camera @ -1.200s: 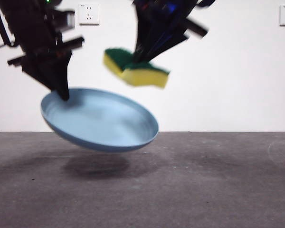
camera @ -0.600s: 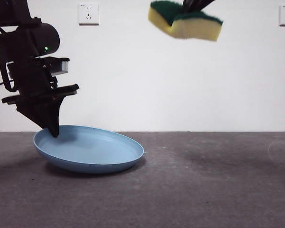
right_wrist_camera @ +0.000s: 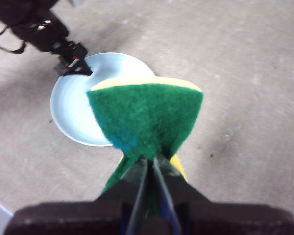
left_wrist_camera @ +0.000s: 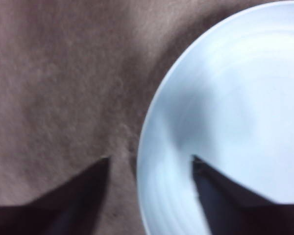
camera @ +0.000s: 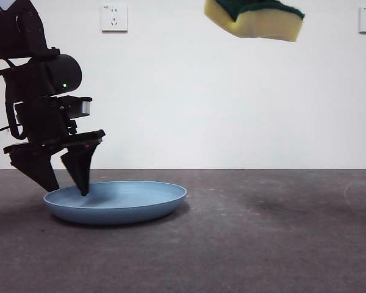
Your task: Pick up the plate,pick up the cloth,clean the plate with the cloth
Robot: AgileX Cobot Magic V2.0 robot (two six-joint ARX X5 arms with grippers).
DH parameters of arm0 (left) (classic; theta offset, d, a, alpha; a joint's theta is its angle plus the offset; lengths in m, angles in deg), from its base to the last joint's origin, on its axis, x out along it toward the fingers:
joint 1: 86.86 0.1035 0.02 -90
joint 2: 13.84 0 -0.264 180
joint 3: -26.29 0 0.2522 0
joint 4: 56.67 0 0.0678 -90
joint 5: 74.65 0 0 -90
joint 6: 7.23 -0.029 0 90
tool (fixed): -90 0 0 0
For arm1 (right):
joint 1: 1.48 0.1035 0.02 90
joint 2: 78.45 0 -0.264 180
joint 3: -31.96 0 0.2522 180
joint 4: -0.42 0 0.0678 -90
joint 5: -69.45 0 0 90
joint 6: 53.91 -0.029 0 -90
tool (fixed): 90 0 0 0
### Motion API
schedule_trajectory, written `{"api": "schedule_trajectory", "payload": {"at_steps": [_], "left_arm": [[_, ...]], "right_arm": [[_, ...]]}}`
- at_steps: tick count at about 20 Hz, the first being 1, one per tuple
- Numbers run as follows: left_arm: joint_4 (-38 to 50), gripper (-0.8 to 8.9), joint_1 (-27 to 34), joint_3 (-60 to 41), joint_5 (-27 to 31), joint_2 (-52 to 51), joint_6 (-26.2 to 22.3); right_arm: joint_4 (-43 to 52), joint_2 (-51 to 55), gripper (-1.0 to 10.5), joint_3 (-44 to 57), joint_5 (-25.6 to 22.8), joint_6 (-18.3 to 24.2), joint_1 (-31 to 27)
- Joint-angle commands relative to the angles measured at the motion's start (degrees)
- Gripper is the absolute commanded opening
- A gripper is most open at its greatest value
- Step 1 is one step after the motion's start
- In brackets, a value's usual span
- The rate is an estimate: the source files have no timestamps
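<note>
Plate flat on table, left gripper parted astride its rim; cloth pinched aloft in right gripper, clear of the plate

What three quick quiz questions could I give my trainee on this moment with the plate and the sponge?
1. True or false: the plate is lifted clear of the table.
2. Which gripper is clamped on the sponge? A) left B) right C) neither
3. Fill in: the left gripper has its jaws ____, one on either side of the plate's rim.

Key
1. False. It lies flat on the table.
2. B. The right gripper pinches the sponge, folding it, high above the table.
3. Open. One jaw is over the plate's inside and the other over the table outside the rim.
</note>
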Motion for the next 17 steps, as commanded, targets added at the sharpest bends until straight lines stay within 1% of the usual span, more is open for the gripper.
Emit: {"api": "schedule_trajectory", "payload": {"at_steps": [1,2,3,4,7,8,10,11,13,14,17], "left_arm": [[0.04,3.84,-0.9,-0.17,-2.97,-2.12,2.4],[-0.07,3.84,-1.2,-0.17,-4.2,-3.8,2.86],[-0.55,3.84,-1.66,-0.17,-5.01,-5.68,2.86],[-1.29,3.83,-2.14,-0.17,-5.09,-7.98,2.82],[-2.82,3.82,-2.82,-0.17,-4.52,-14.71,3.61],[-3.17,3.82,-2.82,-0.17,-4.2,-17.51,4.42],[-3.39,3.82,-2.86,-0.28,-3.34,-22.86,4.55],[-3.34,3.82,-2.93,-0.55,-3.48,-25.2,4.55],[-3.34,3.82,-3.21,-1.77,-2.8,-30.16,4.55],[-3.43,3.82,-3.21,-2.95,-1.92,-33.03,4.55],[-2.91,3.82,-3.21,-8.31,-1.95,-41.22,4.57]], "right_arm": [[0.31,-1.44,-0.1,0.28,-0.31,-0.37,-1.57],[0.31,-2.38,-0.1,0.28,-0.31,-1.64,-2.6],[0.33,-3.54,-0.1,0.28,-0.26,-4.02,-3.82],[0.33,-5.09,-0.1,0.28,-0.07,-5.22,-5.27],[0.92,-9.53,-0.1,0.28,0.31,-5.29,-8.98],[1.6,-11.19,-0.1,0.28,0.33,-5.29,-10.19],[3.69,-14.27,-0.1,0.28,0.5,-5.29,-12.04],[4.83,-15.85,-0.1,0.28,1.79,-5.29,-12.81],[7.15,-19.61,-0.1,0.28,6.12,-5.35,-14.4],[8.11,-21.88,-0.1,0.28,6.51,-5.38,-14.95],[10.05,-27.58,-0.1,0.28,6.32,-5.35,-15.41]]}}
